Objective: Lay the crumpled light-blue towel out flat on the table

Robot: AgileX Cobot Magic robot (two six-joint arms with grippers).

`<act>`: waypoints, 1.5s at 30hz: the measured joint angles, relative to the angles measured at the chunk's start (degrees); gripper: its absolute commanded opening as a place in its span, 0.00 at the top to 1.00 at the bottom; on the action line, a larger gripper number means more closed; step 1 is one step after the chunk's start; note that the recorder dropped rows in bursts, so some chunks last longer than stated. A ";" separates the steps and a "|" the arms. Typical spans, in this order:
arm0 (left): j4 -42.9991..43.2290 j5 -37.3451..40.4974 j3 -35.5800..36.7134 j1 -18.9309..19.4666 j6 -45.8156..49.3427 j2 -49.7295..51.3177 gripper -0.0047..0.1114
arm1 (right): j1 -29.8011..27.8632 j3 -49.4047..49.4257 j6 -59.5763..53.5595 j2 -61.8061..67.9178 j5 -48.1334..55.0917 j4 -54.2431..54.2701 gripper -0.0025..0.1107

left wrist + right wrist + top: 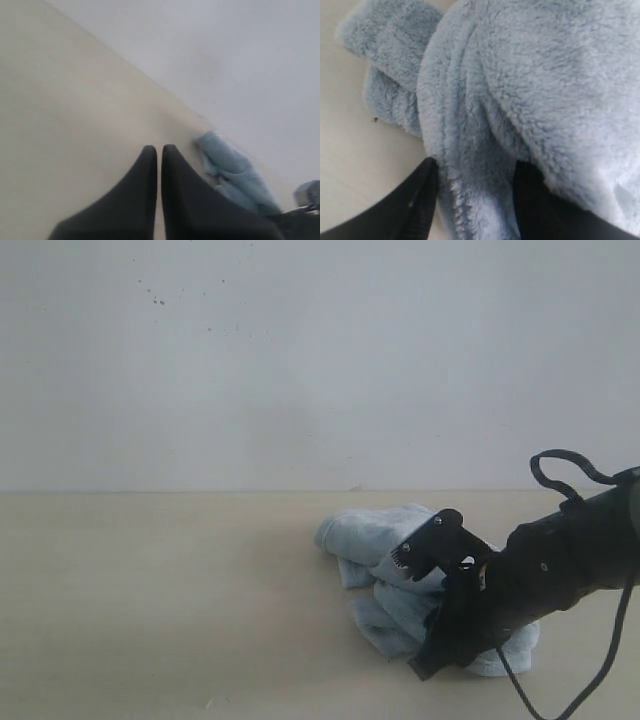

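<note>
Lying bunched in a heap, the towel (385, 540) is seen on the worktop (150, 600), right of centre in the exterior view and close to the wall (300, 360). Several rolled folds are piled over one another; no part is spread flat. The right arm (570, 550) is extended in from the right, low across the near side of the heap, and part of the towel is hidden by it. In the right wrist view the right end effector (475, 205) is set astride one thick fold. Its two fingers (422, 200) are held apart, and the gap is filled by the fluffy fold, which is touched on both sides. Whether the fold is actually squeezed cannot be told. The left end effector (159, 150) is shown only by the left wrist view. Its fingers are pressed together, nothing is held, and bare worktop is seen beneath. The towel is seen well apart from it, beyond its tips. A black cable loop (560, 465) is seen above the right arm.
</note>
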 measured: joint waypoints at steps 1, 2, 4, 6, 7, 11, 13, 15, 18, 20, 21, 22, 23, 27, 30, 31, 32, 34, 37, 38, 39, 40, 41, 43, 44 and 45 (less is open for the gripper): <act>-3.98 0.00 0.00 0.00 0.00 0.00 0.93 | 0.00 0.00 0.00 0.00 0.31 0.00 0.76; -7.95 0.00 0.00 0.00 0.00 0.00 0.93 | 0.00 0.00 0.00 0.00 0.67 0.00 0.81; -14.95 -0.09 0.00 0.00 0.00 0.00 0.93 | 0.00 0.00 0.00 0.00 1.19 0.00 0.94; -21.69 -0.22 0.00 0.00 0.00 0.00 0.93 | 0.00 0.00 0.00 0.00 1.62 0.00 0.98; -25.33 -0.26 0.00 0.00 0.00 0.00 0.93 | 0.00 0.00 0.00 0.00 1.84 0.00 0.98; -39.30 -0.49 0.00 0.00 0.00 -0.08 0.93 | 0.00 0.00 0.85 0.00 2.64 0.00 0.98; -46.21 -0.49 0.00 0.00 0.00 -0.08 0.93 | 0.00 0.00 1.35 -0.46 3.47 0.46 0.98; -51.53 -0.49 0.00 0.00 0.00 -0.08 0.93 | 0.00 -0.36 2.11 -1.84 5.22 1.35 0.98; -59.67 -0.53 0.00 0.00 0.00 -0.08 0.93 | 0.00 -2.17 2.54 -5.99 9.38 1.84 0.98; -63.49 -0.76 0.00 0.00 0.00 -0.08 0.93 | 0.00 -3.66 2.65 -9.63 12.17 1.97 0.98; -64.59 -0.94 0.00 0.00 0.00 -0.08 0.93 | 0.00 -4.02 2.65 -11.20 12.98 2.08 0.98; -65.18 -1.03 0.00 0.00 0.00 -0.08 0.93 | 0.00 -4.42 2.65 -13.19 13.72 2.39 0.98; -65.74 -1.05 0.00 0.00 0.00 -0.08 0.93 | 0.00 -4.54 2.76 -15.11 14.28 2.82 0.98; -66.22 -1.33 0.00 0.00 0.00 -0.08 0.93 | -0.02 -4.54 2.76 -20.67 15.56 4.45 0.98; -66.33 -1.33 0.00 0.00 0.00 -0.08 0.93 | -0.02 -4.54 2.76 -22.42 16.53 4.83 0.98; -66.33 -1.33 0.00 0.00 0.00 -0.08 0.93 | -0.02 -4.54 2.76 -22.52 17.07 5.00 0.98; -65.94 -1.33 0.00 0.00 0.00 -0.08 0.93 | -0.02 -4.54 2.76 -22.55 17.35 5.09 0.98; -64.13 -1.46 0.00 0.00 0.14 -0.08 0.93 | -0.02 -4.54 2.76 -22.55 17.91 5.09 0.98; -59.33 -1.59 0.00 0.00 0.45 -0.08 0.93 | -0.02 -4.54 2.76 -22.55 18.23 5.51 0.98; -57.54 -1.59 0.00 0.00 0.71 -0.08 0.93 | -0.02 -4.54 2.76 -22.55 18.55 5.51 0.98; -56.23 -1.59 0.00 0.00 1.01 -0.08 0.93 | -0.02 -4.54 2.76 -22.55 18.69 5.51 0.98; -54.73 -1.59 0.00 0.00 1.11 -0.08 0.93 | -0.02 -4.54 2.76 -22.55 18.94 5.51 0.98; -53.40 -1.59 0.00 0.00 1.26 -0.08 0.93 | -0.02 -4.54 2.87 -22.55 19.05 6.03 0.98; -50.45 -1.59 0.00 0.00 1.77 -0.08 0.93 | -0.02 -4.54 2.98 -22.55 19.17 6.38 0.98; -48.69 -1.59 0.00 0.00 2.27 -0.08 0.93 | -0.02 -4.54 2.98 -22.65 19.17 7.03 0.98; -47.33 -1.59 0.00 0.00 2.55 -0.08 0.93 | -0.02 -4.54 2.98 -22.93 19.29 7.86 0.98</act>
